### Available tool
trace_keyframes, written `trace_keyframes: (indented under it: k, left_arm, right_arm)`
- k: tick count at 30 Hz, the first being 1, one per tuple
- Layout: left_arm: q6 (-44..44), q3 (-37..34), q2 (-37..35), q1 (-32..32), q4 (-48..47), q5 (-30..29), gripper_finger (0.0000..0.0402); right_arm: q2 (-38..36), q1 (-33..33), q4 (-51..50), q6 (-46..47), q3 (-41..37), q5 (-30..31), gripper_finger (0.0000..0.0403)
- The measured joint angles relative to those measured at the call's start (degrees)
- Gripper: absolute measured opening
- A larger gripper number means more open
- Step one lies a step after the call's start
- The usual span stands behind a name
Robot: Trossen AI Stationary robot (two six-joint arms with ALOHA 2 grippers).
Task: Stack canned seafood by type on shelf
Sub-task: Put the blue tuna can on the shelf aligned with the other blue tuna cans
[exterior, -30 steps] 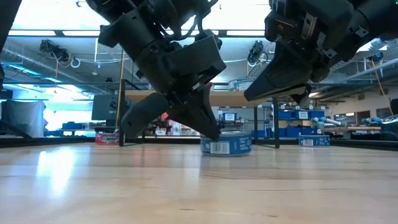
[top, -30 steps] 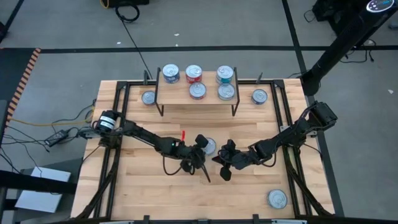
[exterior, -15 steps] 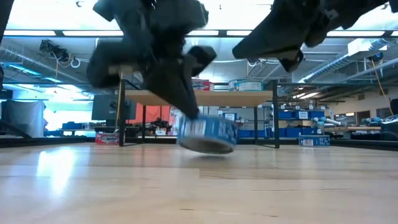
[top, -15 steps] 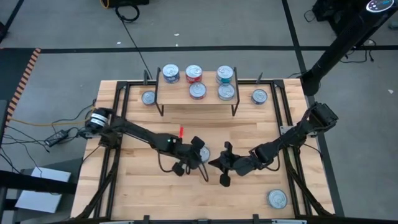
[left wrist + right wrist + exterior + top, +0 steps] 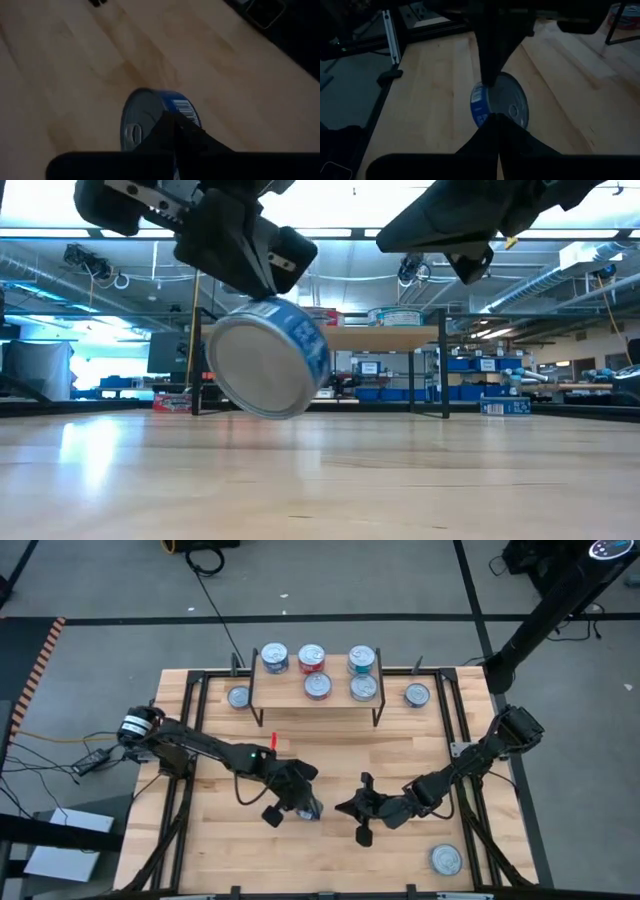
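My left gripper is shut on a blue-labelled tin of canned seafood, held above the middle of the table. My right gripper hangs shut just to the tin's right and touches nothing. The shelf, a wood plank on thin black legs, stands at the far edge. On its top rest a blue tin, two red tins and two teal tins, all lying flat. My left gripper pinches the tin between its two fingers at the rim, where the silver top meets the blue side. The fingers slant down onto it from above. The tin hangs below them tipped on edge, one silver face toward the near edge, clear of the table.
Loose tins lie flat on the table: one left of the shelf, one right of it, one at the near right corner. Black rails run along the table's sides. Bare wood lies near the front.
My left gripper has risen and gone toward the near and left edges, rolling its wrist. The blue tin, flat on the table a second ago, is lifted clear and tipped onto its edge. My right gripper has risen a little and shifted slightly toward the near edge.
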Motion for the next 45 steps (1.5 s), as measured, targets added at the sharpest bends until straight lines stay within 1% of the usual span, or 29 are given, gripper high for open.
trace_keyframes:
  k: [4,9,15,20,25,29,34,39,45]
  left_arm:
    - [-0.9,-2.1,-0.1,0.1,3.3,3.7,0.0000]
    - [-1.0,-3.2,-0.3,0.7,4.8,8.5,0.0000]
    - [-0.8,-3.2,-1.2,1.8,6.3,8.8,0.0000]
    - [0.3,-3.2,-3.8,2.6,5.6,8.8,0.0000]
    - [0.2,-6.3,-7.6,3.4,8.5,9.2,0.0000]
    - [-2.4,-10.7,-10.1,3.9,13.5,9.1,0.0000]
    - [-7.0,-17.0,-12.8,3.7,25.3,9.3,0.0000]
    - [-10.0,-23.3,-14.3,3.3,33.9,8.0,0.0000]
    - [-10.1,-27.7,-15.0,0.9,37.7,0.7,0.0000]
  right_arm:
    - [0.0,0.0,0.8,-0.1,0.0,0.0,0.0011]
    - [0.0,0.0,1.3,-0.8,0.0,0.0,0.0011]
    - [0.0,0.0,1.1,-0.9,0.0,0.0,0.0011]
    - [0.0,0.0,0.3,-0.1,0.0,0.0,0.0013]
    - [0.0,0.0,-0.2,-0.1,0.0,-0.1,0.0030]
    - [0.0,-0.1,-0.3,-0.9,0.0,0.3,0.0046]
    - [0.0,-0.7,-0.3,1.8,0.0,2.2,0.0066]
    - [0.0,-0.8,-0.2,4.8,-0.1,5.7,0.0098]
    - [0.0,-0.8,0.5,5.1,-0.1,6.8,0.0146]
